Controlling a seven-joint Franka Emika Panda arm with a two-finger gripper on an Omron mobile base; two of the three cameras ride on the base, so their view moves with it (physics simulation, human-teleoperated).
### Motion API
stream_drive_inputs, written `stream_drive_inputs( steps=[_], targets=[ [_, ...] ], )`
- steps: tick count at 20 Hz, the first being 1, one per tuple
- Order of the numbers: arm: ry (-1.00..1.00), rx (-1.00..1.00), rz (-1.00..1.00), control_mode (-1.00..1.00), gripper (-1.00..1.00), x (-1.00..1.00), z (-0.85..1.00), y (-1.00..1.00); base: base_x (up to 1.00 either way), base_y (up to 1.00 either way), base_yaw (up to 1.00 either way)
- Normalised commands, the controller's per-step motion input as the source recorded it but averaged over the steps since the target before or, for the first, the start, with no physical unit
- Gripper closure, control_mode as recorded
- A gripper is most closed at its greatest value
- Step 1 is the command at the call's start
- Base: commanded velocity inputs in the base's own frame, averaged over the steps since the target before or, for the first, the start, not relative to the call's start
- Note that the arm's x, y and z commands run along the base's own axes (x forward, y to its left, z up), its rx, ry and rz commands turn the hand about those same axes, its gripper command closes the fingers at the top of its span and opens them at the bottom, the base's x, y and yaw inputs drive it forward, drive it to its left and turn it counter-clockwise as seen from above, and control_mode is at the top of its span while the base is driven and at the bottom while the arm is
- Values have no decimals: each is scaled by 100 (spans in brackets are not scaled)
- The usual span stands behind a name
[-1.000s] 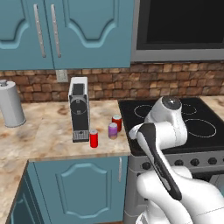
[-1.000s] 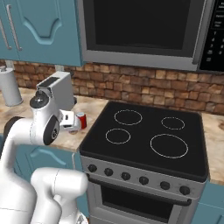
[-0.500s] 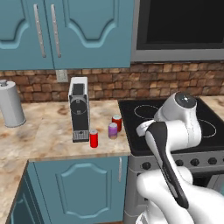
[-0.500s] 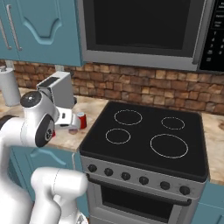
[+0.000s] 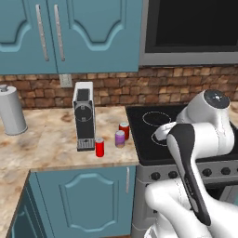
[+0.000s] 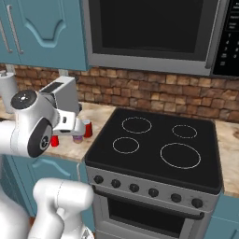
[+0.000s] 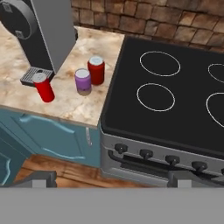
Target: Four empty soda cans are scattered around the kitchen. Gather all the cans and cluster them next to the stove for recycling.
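A home kitchen: stove (image 6: 154, 144), teal cabinets (image 5: 88, 35), brick backsplash (image 6: 154, 95) (coffee machine (image 5: 84, 116) too).

three cans (image 7: 83, 81) on counter (image 7: 78, 43), between coffee machine (image 7: 43, 33) and stove (image 7: 175, 100)

arm (image 5: 200, 139): white, folded, elbow raised, forearm bent low and forward
hand: tilted down, looking from above
gripper (image 7: 109, 178): jaws spread wide, holding nothing
fingers (image 7: 41, 178): two dark tips, well apart
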Motion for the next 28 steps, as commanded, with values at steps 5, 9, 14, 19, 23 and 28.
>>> stream_drive_inputs(
  steps=[5, 9, 14, 19, 23, 28],
  targets=[
    [0, 1, 0, -100, -100, -40, 30, -9, 0, 0, 0],
    [-2, 0, 0, -100, -100, -43, 26, -5, 0, 0, 0],
    [-3, 0, 0, -100, -100, -31, 15, -2, 0, 0, 0],
    [-4, 0, -1, -100, -100, -25, 5, 0, 0, 0, 0],
    [-4, 0, 0, -100, -100, -15, 0, 0, 0, 0, 0],
    [-6, 0, 0, -100, -100, -25, 0, -2, 0, 0, 0]
  ],
)
